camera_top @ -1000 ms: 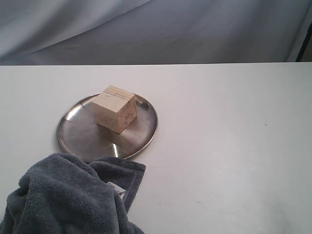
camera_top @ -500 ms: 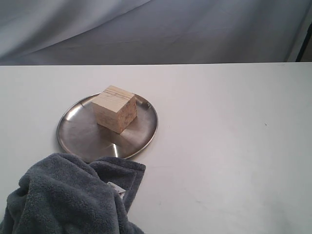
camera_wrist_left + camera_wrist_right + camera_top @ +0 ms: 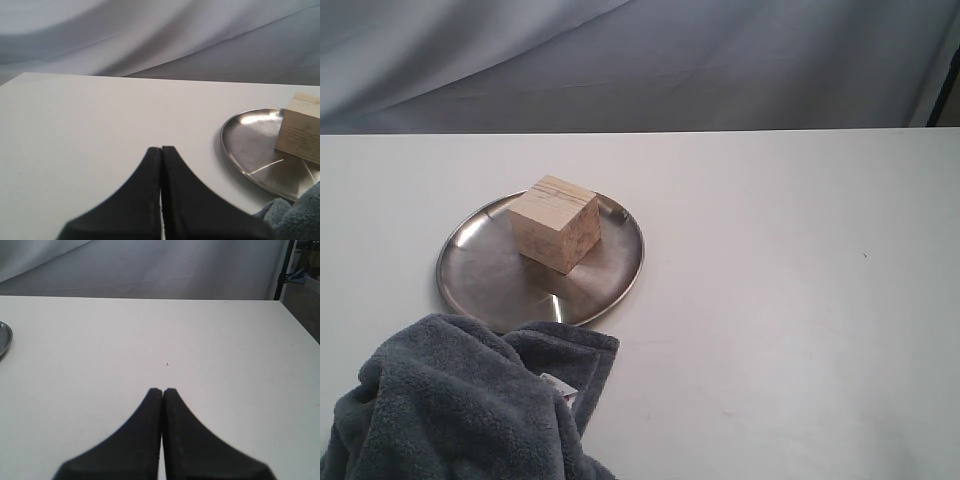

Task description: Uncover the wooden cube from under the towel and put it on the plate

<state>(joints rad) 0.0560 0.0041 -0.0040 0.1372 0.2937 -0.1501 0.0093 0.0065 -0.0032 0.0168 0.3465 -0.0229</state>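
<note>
Exterior view: wooden cube [image 3: 556, 224] rests on the plate [image 3: 485, 278], clear of the towel [image 3: 450, 400]. The tag [image 3: 560, 388] shows no legible writing.
Left wrist view: left gripper [image 3: 161, 149] closed, empty. Cube ahead, off to its side, near.
Right wrist view: right gripper [image 3: 162, 389] closed, empty. Plate rim well apart. Left arm judged nearer.

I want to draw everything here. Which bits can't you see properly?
Towel: exterior view, cut off at bottom edge.
Plate: exterior view, near rim partly hidden by the towel.
Wooden cube: left wrist view, cut off by the picture's edge.
Tag: exterior view, too small to read.
</note>
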